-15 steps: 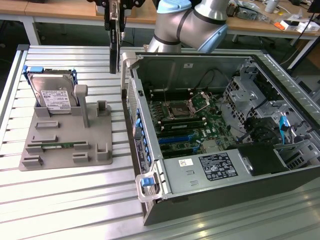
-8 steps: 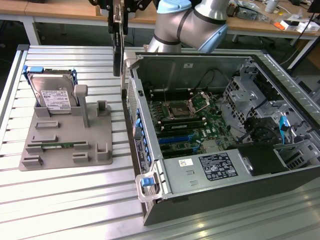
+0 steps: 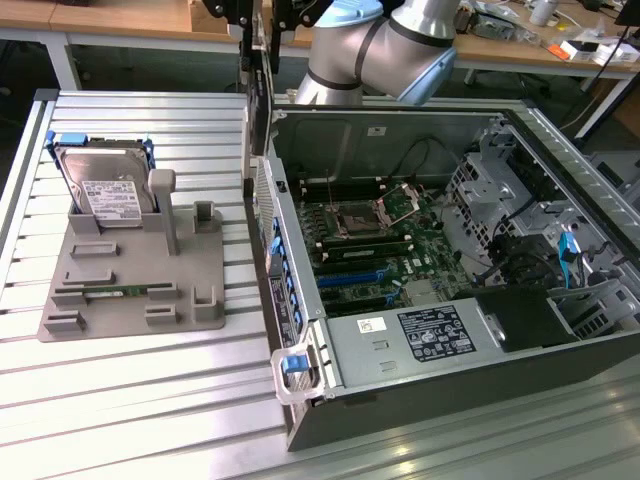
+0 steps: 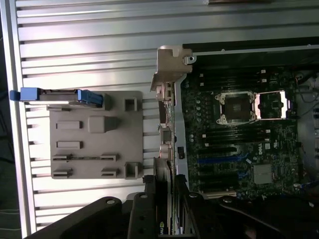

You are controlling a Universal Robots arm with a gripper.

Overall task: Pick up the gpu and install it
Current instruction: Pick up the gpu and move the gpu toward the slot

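Above the case wall on the exterior view's left: the black two-fingered tool [image 3: 256, 50] [image 4: 167, 211] hangs from the silver arm [image 3: 400, 45], clamped on the gpu.
Gpu [image 3: 257, 115] [image 4: 169, 74]: slim dark circuit card with a silver end bracket, held on edge over the open black computer case [image 3: 420, 395], not yet seated on the green motherboard [image 3: 370, 250].
Grey plastic holder [image 3: 130, 290]: on the slatted metal worktop [image 3: 150, 400], with the silver hard drive [image 3: 105, 190] standing in it.

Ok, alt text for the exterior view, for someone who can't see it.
The gripper holds the gpu on edge over the side wall of the open computer case, motherboard exposed. At the exterior view's left, a grey fixture on the slatted table carries a hard drive.
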